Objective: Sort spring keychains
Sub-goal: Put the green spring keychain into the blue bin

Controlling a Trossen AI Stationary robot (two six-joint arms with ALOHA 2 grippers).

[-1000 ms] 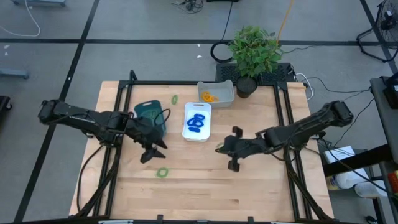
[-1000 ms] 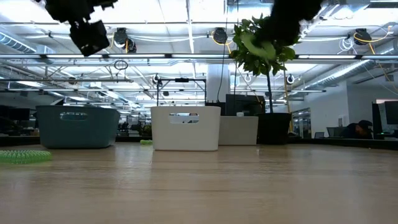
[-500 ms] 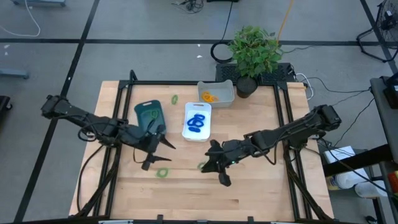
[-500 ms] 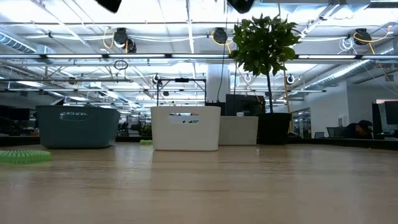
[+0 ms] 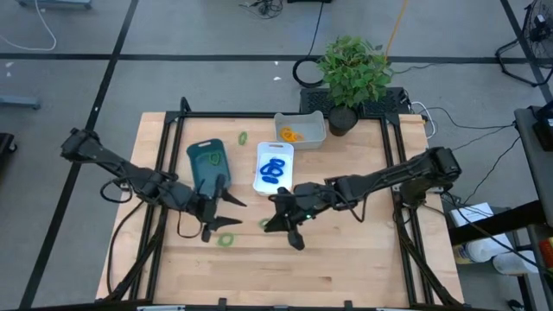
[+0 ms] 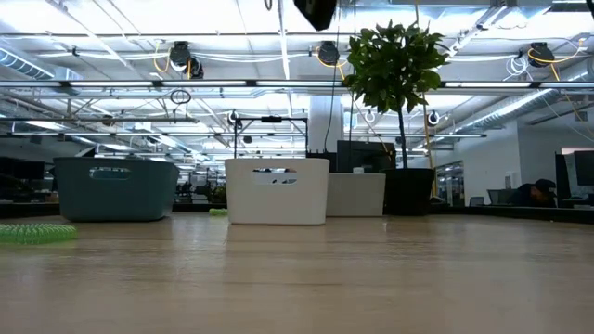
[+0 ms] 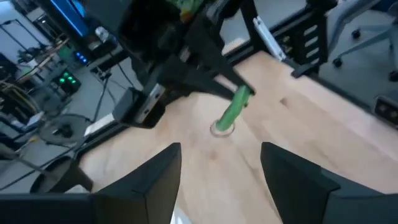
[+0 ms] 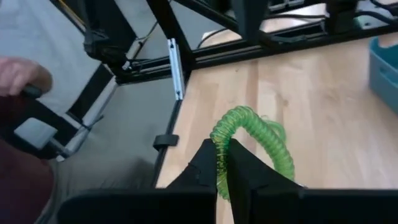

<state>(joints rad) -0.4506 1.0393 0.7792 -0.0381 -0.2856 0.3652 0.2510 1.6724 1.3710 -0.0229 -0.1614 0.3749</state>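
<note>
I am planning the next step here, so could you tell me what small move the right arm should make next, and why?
Probably hold its keychain out for the left gripper to take. The right pincer is shut on a green spring keychain high over the table, and blue ones lie in the white tray, orange ones in the grey tray. The left pincer is open nearby.

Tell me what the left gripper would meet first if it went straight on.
Probably the green coiled plastic keychain pinched by the right gripper, straight ahead of the open left gripper; depth is unclear.
</note>
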